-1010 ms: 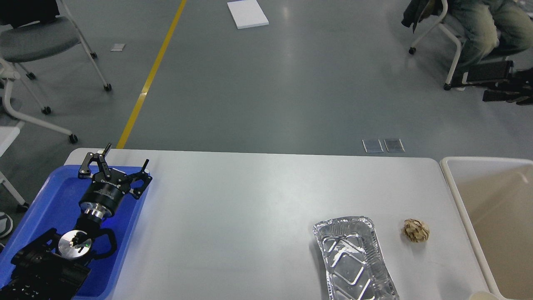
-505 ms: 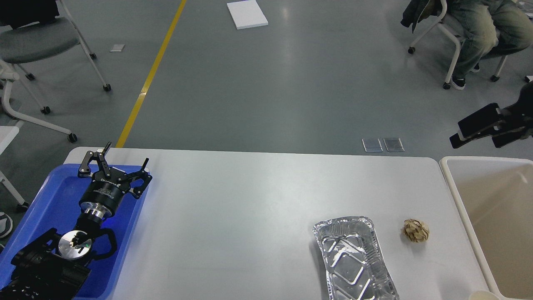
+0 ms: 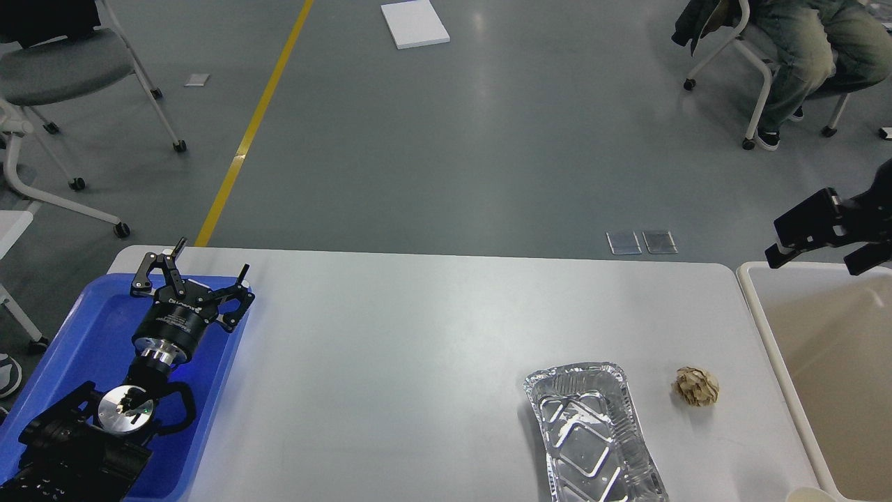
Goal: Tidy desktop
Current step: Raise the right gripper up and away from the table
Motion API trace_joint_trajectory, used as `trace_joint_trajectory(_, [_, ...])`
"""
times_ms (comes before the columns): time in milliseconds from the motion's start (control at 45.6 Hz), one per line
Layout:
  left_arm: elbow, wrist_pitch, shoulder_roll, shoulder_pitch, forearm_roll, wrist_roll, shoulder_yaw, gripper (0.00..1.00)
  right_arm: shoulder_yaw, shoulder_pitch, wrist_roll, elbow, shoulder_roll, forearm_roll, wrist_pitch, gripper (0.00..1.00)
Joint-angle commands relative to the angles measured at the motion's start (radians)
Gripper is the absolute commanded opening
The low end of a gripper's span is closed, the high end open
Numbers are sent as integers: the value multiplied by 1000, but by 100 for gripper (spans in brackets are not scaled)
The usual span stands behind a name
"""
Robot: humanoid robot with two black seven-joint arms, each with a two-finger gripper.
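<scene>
- The worktop (image 3: 418, 348), white-grey w/ rounded corners, fills the lower half of my view, edge to edge btwn blue tray and beige bin.
- My left jaws (image 3: 202, 272) sit over the far end of the blue tray (image 3: 70, 348) at the worktop's left edge; fingers spread wide, nothing btwn them.
- My right jaws (image 3: 791, 244) come in from the right edge, above the far corner of the beige bin (image 3: 773, 335), just beyond the worktop's far right corner; seen dark and side-on, can't tell if open or closed.
- Foil tray (image 3: 592, 439) lies on the worktop near the front, right of centre, long axis running toward me, looks empty.
- Crumpled brown paper ball (image 3: 695, 386) just right of the foil tray, apart from it, btwn it and the bin.
- Both items well apart from the left jaws; nearer the right jaws but still clearly away from them.
- Rest of the worktop surface btwn blue tray and foil tray is plain white-grey.
</scene>
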State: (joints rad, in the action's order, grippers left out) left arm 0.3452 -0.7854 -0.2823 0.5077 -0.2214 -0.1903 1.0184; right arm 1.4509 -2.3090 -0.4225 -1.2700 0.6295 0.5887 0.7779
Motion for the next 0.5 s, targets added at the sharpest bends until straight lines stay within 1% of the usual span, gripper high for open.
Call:
trace_joint_trajectory(0, [0,0,0,0,1,0,0,100,121,16,109,-20,-70,-234,-63,99])
trace_joint_trajectory(88, [0,0,0,0,1,0,0,100,148,26,131,-35,-85,-271,-111,99])
trace_joint_trajectory(198, [-2,0,0,0,-1,0,0,100,154,51,134,-35,-85,-270,-150,100])
trace_joint_trajectory(483, [0,0,0,0,-1,0,0,100,137,53,131,-34,-77,-218,-155,99])
